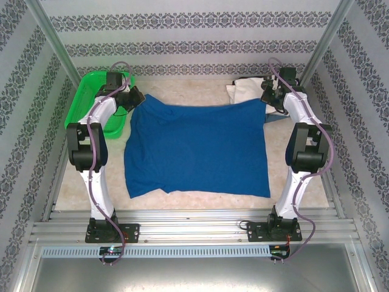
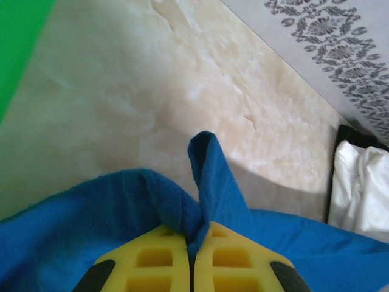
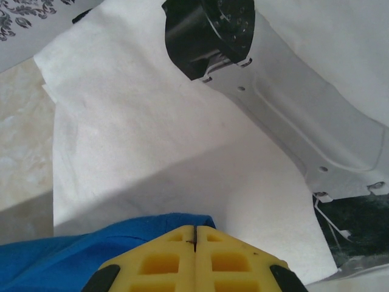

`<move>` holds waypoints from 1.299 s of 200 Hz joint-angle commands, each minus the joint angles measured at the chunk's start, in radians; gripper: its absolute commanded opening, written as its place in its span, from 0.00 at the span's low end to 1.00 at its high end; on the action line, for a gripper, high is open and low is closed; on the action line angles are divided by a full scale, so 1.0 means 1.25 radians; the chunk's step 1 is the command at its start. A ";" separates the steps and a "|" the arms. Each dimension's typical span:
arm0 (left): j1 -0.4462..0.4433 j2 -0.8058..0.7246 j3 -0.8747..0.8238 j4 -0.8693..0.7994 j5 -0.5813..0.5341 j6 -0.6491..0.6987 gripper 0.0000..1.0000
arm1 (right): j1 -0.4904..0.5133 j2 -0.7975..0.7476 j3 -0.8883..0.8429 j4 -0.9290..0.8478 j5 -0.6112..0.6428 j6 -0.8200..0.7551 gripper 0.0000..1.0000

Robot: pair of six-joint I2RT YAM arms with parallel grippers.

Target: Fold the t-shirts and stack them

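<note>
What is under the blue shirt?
The table shows around the blue shirt; a white shirt pokes out at its far right corner. Anything else beneath is covered.

The pale, stony worktop [image 1: 194, 88] has a big blue t-shirt [image 1: 197, 149] spread across it. A green basket [image 1: 91, 91] sits at the far left and a white t-shirt [image 1: 246, 91] at the far right.

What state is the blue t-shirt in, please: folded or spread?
Spread: the blue t-shirt is open, its far edge held up off the table by both grippers, not yet folded over.
</note>
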 commanded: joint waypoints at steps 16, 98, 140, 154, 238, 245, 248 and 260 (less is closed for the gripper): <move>0.015 -0.105 -0.075 -0.023 0.084 -0.042 0.00 | 0.005 -0.084 -0.036 -0.030 -0.007 0.007 0.00; 0.043 -0.313 -0.315 -0.049 0.124 -0.083 0.00 | -0.018 -0.203 -0.156 -0.083 -0.046 -0.005 0.00; 0.043 -0.354 -0.392 -0.058 0.126 -0.082 0.00 | -0.027 -0.275 -0.259 -0.078 -0.063 -0.006 0.00; 0.044 -0.365 -0.411 -0.064 0.114 -0.075 0.00 | -0.028 -0.299 -0.296 -0.080 -0.062 -0.008 0.00; 0.076 -0.353 -0.424 -0.096 0.076 -0.031 0.00 | -0.033 -0.405 -0.513 -0.047 -0.061 0.000 0.00; 0.076 -0.350 -0.415 -0.105 0.077 -0.025 0.00 | -0.033 -0.412 -0.521 -0.047 -0.059 0.002 0.00; 0.076 -0.349 -0.412 -0.108 0.076 -0.022 0.00 | -0.032 -0.414 -0.525 -0.047 -0.058 0.003 0.00; 0.077 -0.346 -0.410 -0.115 0.071 -0.012 0.00 | -0.033 -0.424 -0.546 -0.043 -0.064 0.013 0.00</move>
